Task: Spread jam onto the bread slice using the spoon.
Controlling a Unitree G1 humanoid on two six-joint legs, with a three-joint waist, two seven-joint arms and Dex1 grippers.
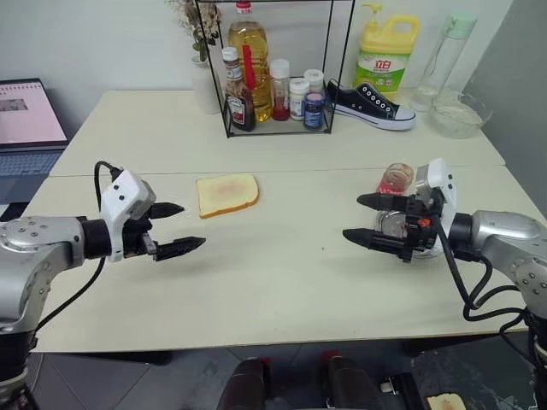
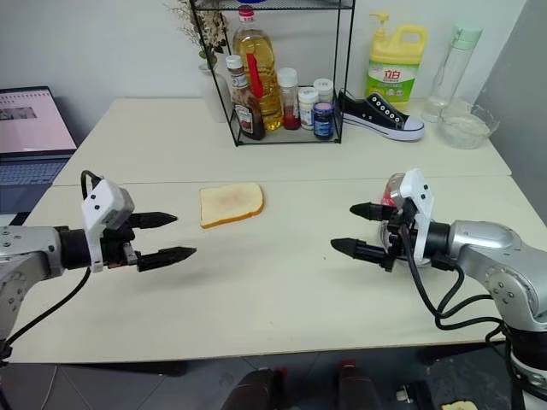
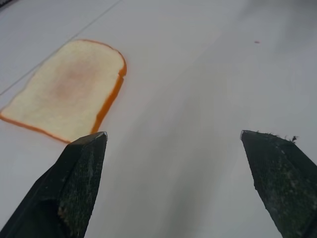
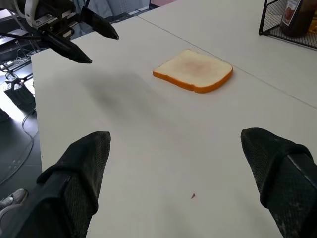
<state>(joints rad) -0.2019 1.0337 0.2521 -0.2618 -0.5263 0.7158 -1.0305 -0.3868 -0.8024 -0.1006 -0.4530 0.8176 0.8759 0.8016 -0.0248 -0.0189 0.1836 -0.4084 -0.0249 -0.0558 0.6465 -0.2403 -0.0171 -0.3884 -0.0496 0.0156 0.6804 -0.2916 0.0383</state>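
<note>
The bread slice (image 1: 226, 194) lies flat on the pale table (image 1: 282, 282), left of centre, with a faint pinkish-brown smear in its middle. It also shows in the wrist views: bread slice (image 3: 69, 89) and bread slice (image 4: 193, 70). My left gripper (image 1: 192, 225) hovers open and empty just left of and nearer than the bread, pointing right. My right gripper (image 1: 352, 217) is open and empty at the right, pointing left. Behind the right gripper stands a small clear jar of red jam (image 1: 396, 178), partly hidden by it. The spoon is out of view.
A wire rack (image 1: 275, 64) with an oil bottle, sauce bottle and small jars stands at the back centre. To its right are a black sneaker (image 1: 372, 104), a yellow detergent bottle (image 1: 386, 53), a clear bottle and a glass bowl (image 1: 459, 115). A laptop (image 1: 30, 124) sits far left.
</note>
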